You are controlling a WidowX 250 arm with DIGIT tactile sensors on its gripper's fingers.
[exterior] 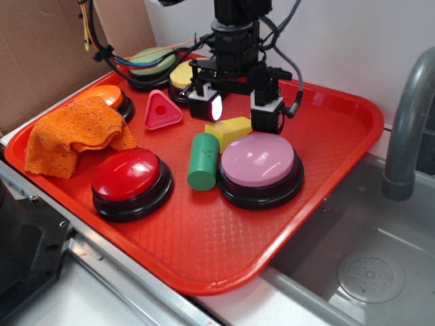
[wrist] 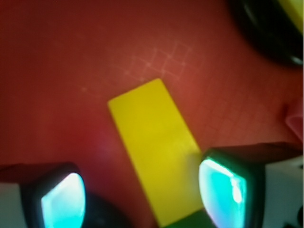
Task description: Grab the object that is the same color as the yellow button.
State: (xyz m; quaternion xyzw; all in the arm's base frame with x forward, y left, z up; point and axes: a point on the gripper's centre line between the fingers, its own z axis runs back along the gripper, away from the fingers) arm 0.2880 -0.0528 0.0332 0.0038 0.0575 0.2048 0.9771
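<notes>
Exterior view. A red tray sits beside a sink and carries several dome buttons. The end effector hangs over the tray's middle with its two fingers spread apart and nothing held between them. The yellow block lies flat on the tray directly beneath and slightly in front of the fingers, near the middle of their gap. It is touching or nearly touching the green cylinder on its near side and lies just beside the pink button. The yellow button, largely hidden behind the arm, stands toward the back of the tray, near the green button. A pink triangle, a red button, an orange button and an orange cloth occupy the left part.

Wrist view. The yellow block fills the centre as a long rectangle whose long axis runs diagonally from upper left to lower right. The two fingertips appear at the lower corners, open; the right one overlaps the block's lower right edge, while the left stands clear of it. Judged from this, the block lies skewed across the closing line, so a small wrist turn and a descent would let the fingers close across its narrow width.
</notes>
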